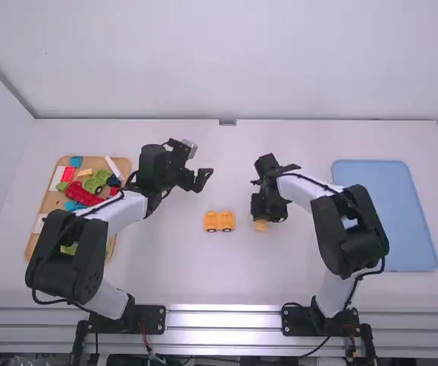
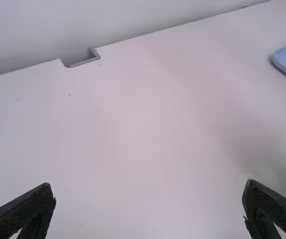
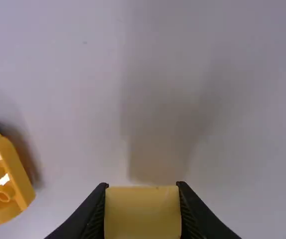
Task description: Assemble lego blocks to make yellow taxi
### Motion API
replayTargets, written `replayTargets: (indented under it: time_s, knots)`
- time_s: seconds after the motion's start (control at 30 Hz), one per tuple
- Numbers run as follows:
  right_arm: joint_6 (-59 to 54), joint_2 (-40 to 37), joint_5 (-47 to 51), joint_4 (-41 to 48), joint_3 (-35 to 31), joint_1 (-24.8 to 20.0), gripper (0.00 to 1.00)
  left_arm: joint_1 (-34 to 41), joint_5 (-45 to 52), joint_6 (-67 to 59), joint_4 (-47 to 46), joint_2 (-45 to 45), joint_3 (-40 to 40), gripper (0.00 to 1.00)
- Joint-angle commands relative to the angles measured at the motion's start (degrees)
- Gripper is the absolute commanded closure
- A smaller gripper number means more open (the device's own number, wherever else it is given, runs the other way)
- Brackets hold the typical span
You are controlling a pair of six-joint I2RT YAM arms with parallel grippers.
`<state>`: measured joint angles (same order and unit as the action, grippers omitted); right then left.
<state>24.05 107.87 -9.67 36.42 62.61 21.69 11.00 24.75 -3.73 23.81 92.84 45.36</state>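
The right hand (image 3: 142,185) is closed on a partly hidden yellow block (image 3: 142,214) near the yellow car base (image 1: 219,221) on the worktop (image 1: 181,274), probably for stacking there, while the left hand (image 2: 148,183) is wide open, empty.

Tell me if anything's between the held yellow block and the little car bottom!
Nothing visible is. The right end effector holds the yellow block to the right of the yellow car base, with white table between.
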Motion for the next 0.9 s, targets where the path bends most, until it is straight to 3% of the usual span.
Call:
replayTargets:
  time_s: [0.0, 0.13, 0.23, 0.33, 0.43, 0.6, 0.73, 0.8, 0.87]
  knots:
    - [2.32, 0.48, -2.62, -0.04, 0.09, -1.01, 0.98, -0.11, -0.22, -0.61, 0.02, -1.36, 0.33, 0.01]
    - [4.81, 0.48, -2.78, -0.74, -0.02, -0.09, 0.99, -0.11, -0.22, -0.85, -0.04, -1.33, 0.33, 0.01]
    - [13.55, 0.48, -1.84, -1.92, -0.02, 1.77, 0.87, -0.13, -0.37, -0.83, -0.26, -1.36, 0.33, 0.01]
    - [17.86, 0.48, -2.8, -5.01, -0.02, 2.95, 0.82, -0.17, -0.39, -0.83, -0.66, -1.33, 0.33, 0.01]
    - [22.86, 0.48, -4.31, -7.5, -0.02, 3.58, 0.82, -0.13, -0.35, -1.75, -1.11, -1.33, 0.33, 0.01]
    - [32.7, 0.48, -6.16, -7.06, -0.02, 2.73, 0.92, -0.17, -0.33, -2.12, -1.38, -1.33, 0.33, 0.01]
    - [44.52, 0.48, -8.57, -4.48, -0.02, 0.83, 0.78, -0.13, -0.31, -2.12, -1.6, -1.33, 0.33, 0.01]
    - [46.1, 0.48, -9.29, -4.26, -0.02, 0.0, 0.79, -0.13, -0.37, -2.12, -1.57, -1.33, 0.33, 0.01]
    - [47.28, 0.48, -9.16, -4.28, -0.02, -0.98, 0.91, -0.13, -0.35, -2.12, -1.53, -1.33, 0.33, 0.01]
